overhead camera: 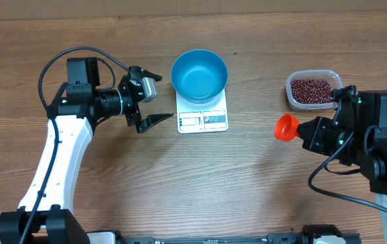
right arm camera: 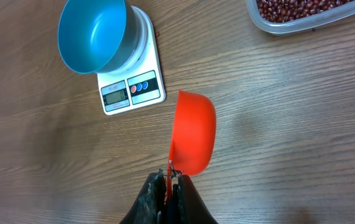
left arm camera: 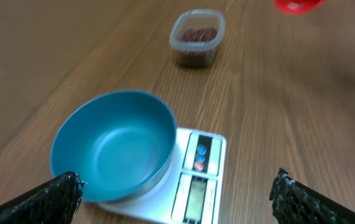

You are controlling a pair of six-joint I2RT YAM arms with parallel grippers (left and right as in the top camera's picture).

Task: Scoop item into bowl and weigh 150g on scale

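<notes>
Wood, plastic and coarse black grip pads in front of you.
You see a matt, grained wood table (overhead camera: 247, 190), a smooth blue bowl (overhead camera: 199, 74) with a soft sheen, a glossy white plastic scale (overhead camera: 203, 120), a clear plastic tub (overhead camera: 308, 107), smooth dark red-brown beans (overhead camera: 310, 89), a shiny orange-red plastic scoop (right arm camera: 193, 134), and rough matt black pads (left arm camera: 50, 199) on your left gripper (overhead camera: 158, 97).

BG | I see one piece of furniture, a table (overhead camera: 247, 183), its brown wood-grain top filling all three feeds | grain runs side to side across the table in my overhead feed | light on the table even and soft, shadows faint, mild sheen in left wrist feed
</notes>
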